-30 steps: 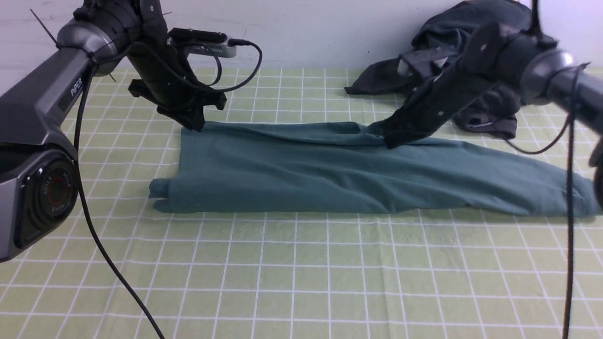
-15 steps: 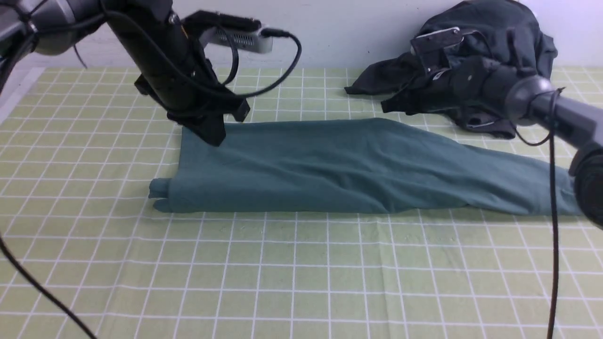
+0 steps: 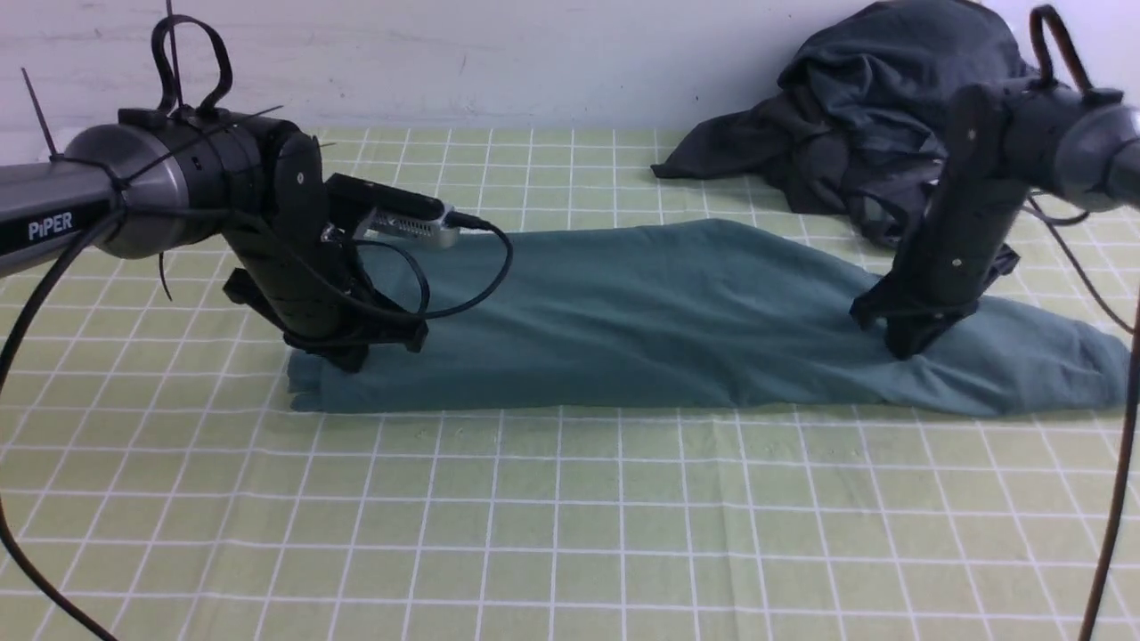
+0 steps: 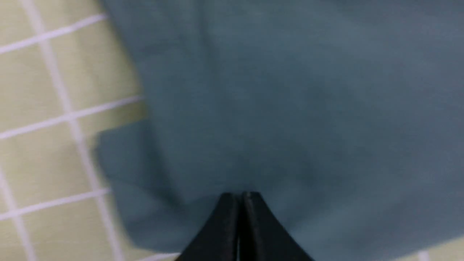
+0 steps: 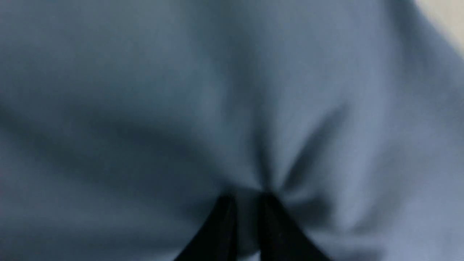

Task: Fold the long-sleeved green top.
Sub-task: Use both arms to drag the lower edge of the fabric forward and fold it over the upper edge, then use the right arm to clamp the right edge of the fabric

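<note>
Plainly, the green long-sleeved top [image 3: 641, 312] lies flat on the bench [image 3: 570, 516] as a long band, running from under the left tool [image 3: 349, 361] to under the right tool [image 3: 904, 347] and a little way beyond each. The left tool's jaws are pressed together, tips resting on the cloth near the band's end, with nothing between them that I can see. The right tool's jaws stand slightly apart with a pucker of cloth gathered in the gap. Whether they clamp it I cannot tell.

The main risk, as I judge it, is an uneven lift. With one tool gripping and the other only resting on the fabric, one end would rise while the other stays down, and the band would twist or come unfolded. A shallow pinch at the right tool might take only the upper layer, peeling the fold apart. The dark garment [image 3: 855, 107] heaped just behind the right tool could also snag an arm swinging back.

The front view gives the whole band, both arms and that dark heap, but hides the jaw tips. The left wrist view shows the meeting jaws and the nearby cloth edge against the grid. The right wrist view shows the creases converging on the gap.
</note>
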